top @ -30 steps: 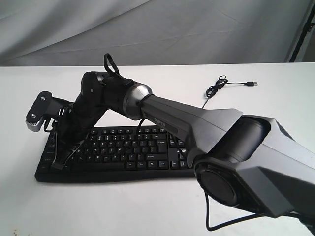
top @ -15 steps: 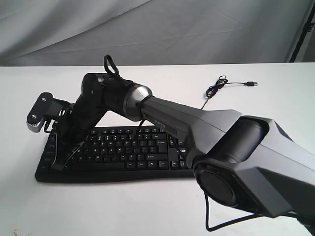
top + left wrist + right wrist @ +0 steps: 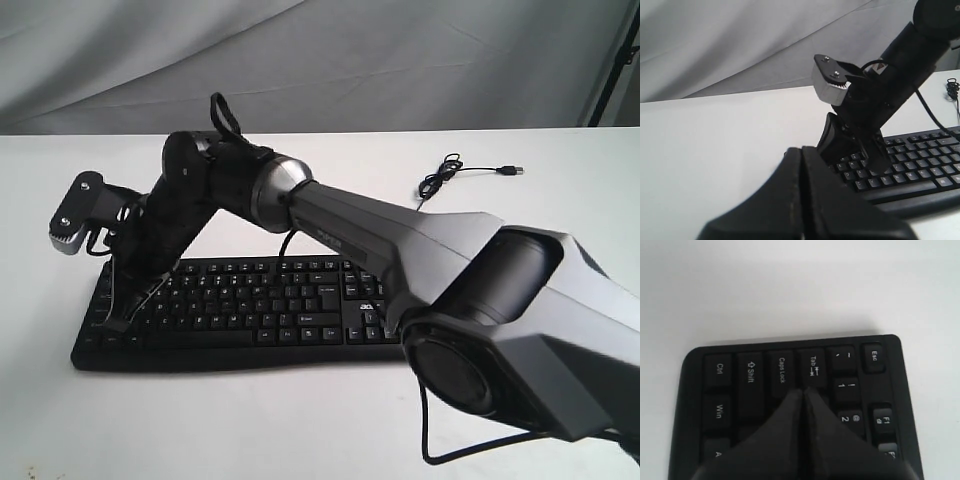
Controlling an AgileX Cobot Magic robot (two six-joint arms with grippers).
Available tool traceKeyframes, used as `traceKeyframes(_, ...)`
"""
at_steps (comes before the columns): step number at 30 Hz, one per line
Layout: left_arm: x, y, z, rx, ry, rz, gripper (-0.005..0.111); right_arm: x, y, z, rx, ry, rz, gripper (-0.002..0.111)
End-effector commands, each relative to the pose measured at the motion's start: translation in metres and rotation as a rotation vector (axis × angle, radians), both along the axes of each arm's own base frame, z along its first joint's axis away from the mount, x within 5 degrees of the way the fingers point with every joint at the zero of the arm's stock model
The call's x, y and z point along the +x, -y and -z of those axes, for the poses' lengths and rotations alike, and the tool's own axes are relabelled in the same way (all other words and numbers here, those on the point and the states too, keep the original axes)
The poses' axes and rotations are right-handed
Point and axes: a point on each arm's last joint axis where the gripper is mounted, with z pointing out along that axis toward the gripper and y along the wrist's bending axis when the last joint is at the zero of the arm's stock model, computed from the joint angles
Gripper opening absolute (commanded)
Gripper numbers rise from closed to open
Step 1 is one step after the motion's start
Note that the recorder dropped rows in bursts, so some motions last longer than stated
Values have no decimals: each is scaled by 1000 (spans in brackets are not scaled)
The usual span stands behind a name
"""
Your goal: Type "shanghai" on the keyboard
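Observation:
The black keyboard [image 3: 290, 310] lies on the white table, seen also in the left wrist view [image 3: 920, 172] and the right wrist view [image 3: 750, 372]. My right arm reaches across it from the right. My right gripper [image 3: 118, 320] is shut and empty, pointing down at the keyboard's left end. In the right wrist view its tip [image 3: 804, 390] hangs just by the Tab and Caps Lock keys; touch cannot be told. The left wrist view shows those fingers [image 3: 879, 159] over the letter keys. My left gripper [image 3: 801, 149] is shut, empty, off the keyboard's left end.
The keyboard's thin black cable [image 3: 438, 180] lies coiled at the back right, its USB plug [image 3: 512, 170] loose on the table [image 3: 560, 200]. A grey cloth [image 3: 400, 60] hangs behind. The right arm's big elbow [image 3: 500, 330] hides the number pad.
The right arm's wrist has risen a little, lifting the shut fingertips slightly, still near the keyboard's left edge. The keyboard has not moved.

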Motion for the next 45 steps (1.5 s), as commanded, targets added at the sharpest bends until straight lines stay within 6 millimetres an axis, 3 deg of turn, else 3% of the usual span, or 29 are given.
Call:
traceKeyframes(1,0,0,1,-3,3,4,0,5,12,-19,-23,-14,4,0)
traceKeyframes(7,0,0,1,-3,3,4,0,10,28,-15,-89,-75,-11,0)
traceKeyframes(18,0,0,1,-3,3,4,0,12,38,-17,-129,-115,-12,0)
traceKeyframes(28,0,0,1,-3,3,4,0,15,40,-24,-263,49,90,0)
traceKeyframes(39,0,0,1,-3,3,4,0,-5,13,-59,-295,365,179,0)
traceKeyframes(45,0,0,1,-3,3,4,0,-19,11,-87,-296,412,194,0)
